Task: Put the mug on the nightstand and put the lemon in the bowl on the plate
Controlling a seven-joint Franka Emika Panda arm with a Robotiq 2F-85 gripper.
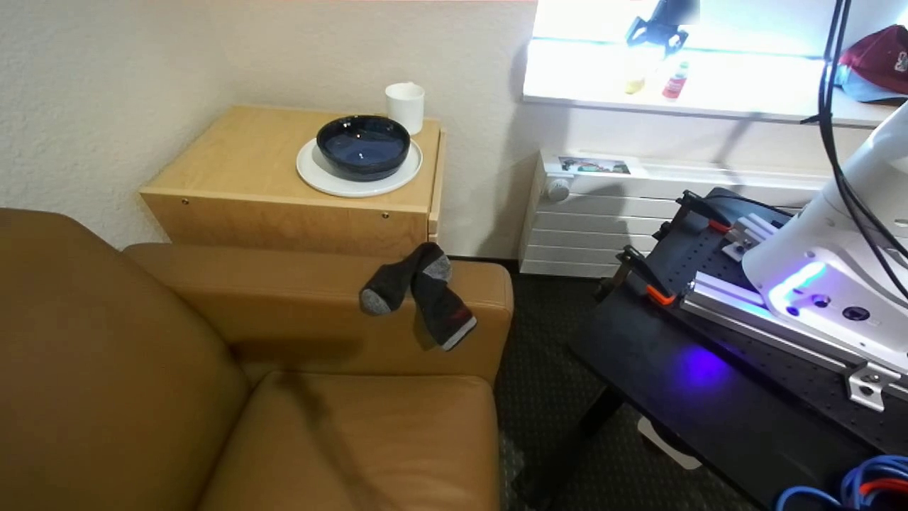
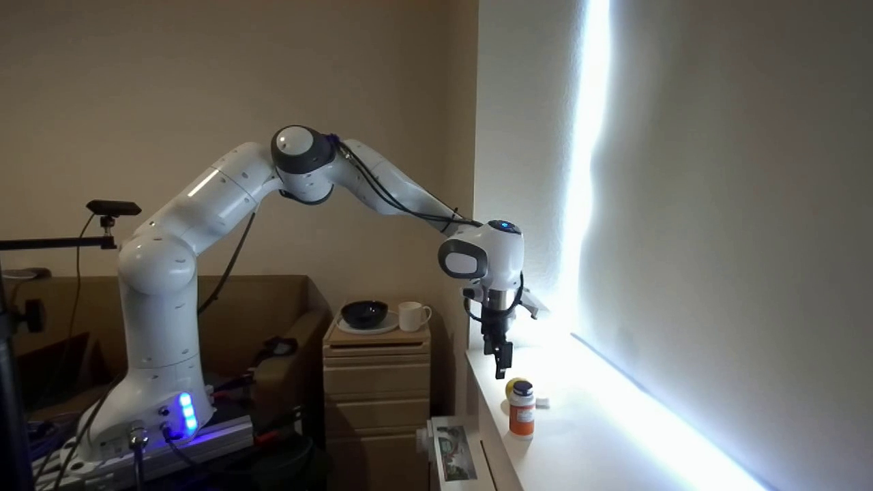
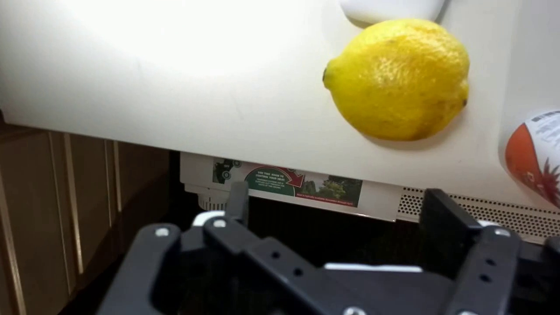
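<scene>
The lemon [image 3: 398,81] lies on the white windowsill; it also shows in both exterior views [image 1: 635,86] [image 2: 511,387], partly hidden behind a bottle in one. My gripper [image 3: 337,205] is open and empty. In an exterior view the gripper [image 2: 503,374] hangs pointing down just above the lemon; it also shows at the top of an exterior view [image 1: 660,39]. The white mug [image 1: 405,108] [image 2: 410,317] stands upright on the wooden nightstand [image 1: 234,156] [image 2: 376,382], beside the plate. The dark blue bowl [image 1: 363,152] [image 2: 364,314] sits on the white plate [image 1: 316,176] [image 2: 348,329].
A white and orange bottle [image 2: 522,412] [image 3: 536,153] stands beside the lemon. A small white object [image 3: 391,8] lies close on the lemon's far side. The sill edge [image 3: 262,159] drops to a radiator [image 1: 603,206]. Socks [image 1: 425,291] lie on the sofa arm. A cap [image 1: 876,64] sits on the sill.
</scene>
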